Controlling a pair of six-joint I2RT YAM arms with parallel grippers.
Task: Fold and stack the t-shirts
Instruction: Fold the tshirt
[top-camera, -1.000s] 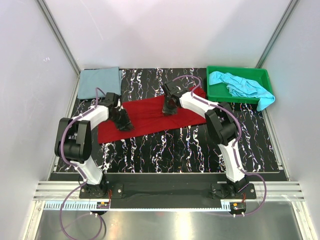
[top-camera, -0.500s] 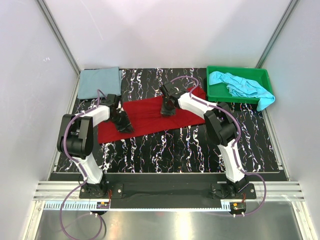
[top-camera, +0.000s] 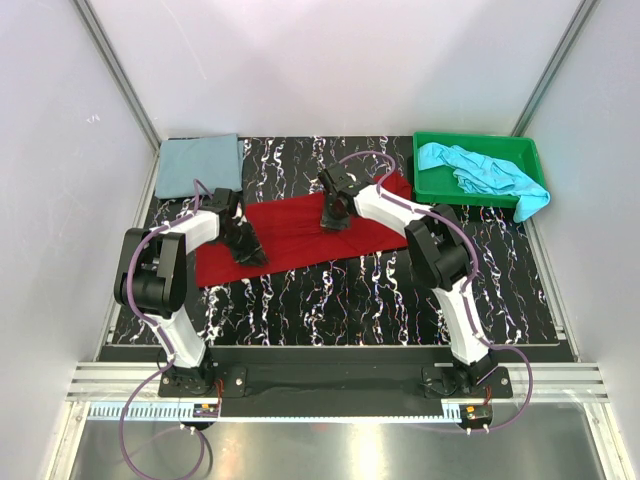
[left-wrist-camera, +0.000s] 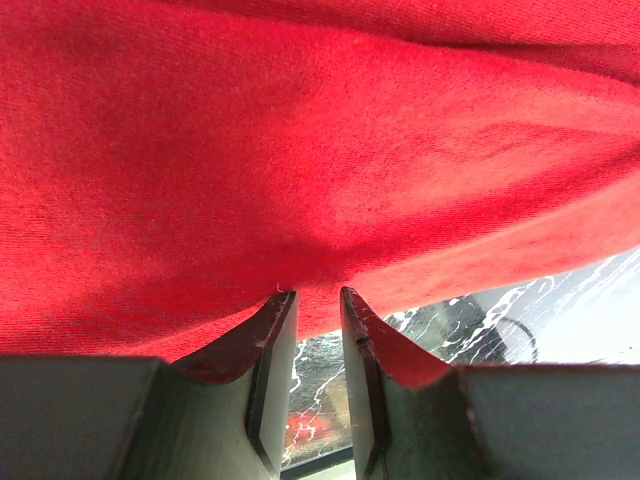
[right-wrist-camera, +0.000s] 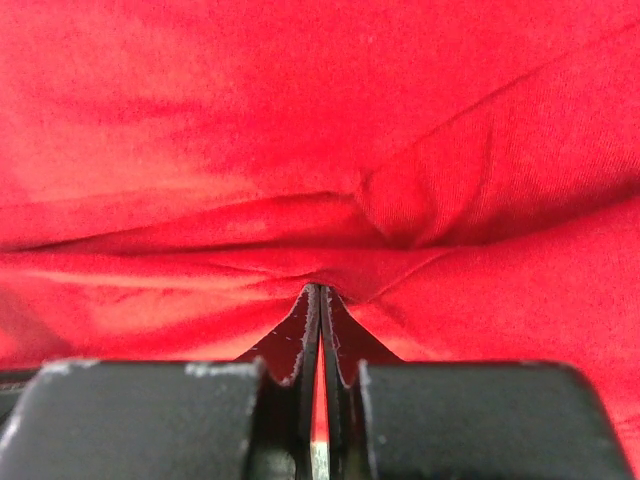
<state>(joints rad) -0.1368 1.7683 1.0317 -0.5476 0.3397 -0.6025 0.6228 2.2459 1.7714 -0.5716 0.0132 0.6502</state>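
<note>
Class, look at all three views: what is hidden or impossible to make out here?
- Left wrist view: whether the left gripper actually pinches the red t-shirt; its hem only meets the fingertips.
- Top view: the right gripper fingertips, hidden under its wrist.
- Top view: the turquoise t-shirt shape, bunched in the green tray.
- Wrist views: the grey-blue t-shirt; red cloth fills them.

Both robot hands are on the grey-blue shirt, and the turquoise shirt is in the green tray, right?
Not quite. The left gripper and the right gripper are on the deep red t-shirt, not the grey-blue t-shirt, which lies untouched in the far left corner. The top external view shows this. The turquoise t-shirt is indeed in the green tray.
</note>
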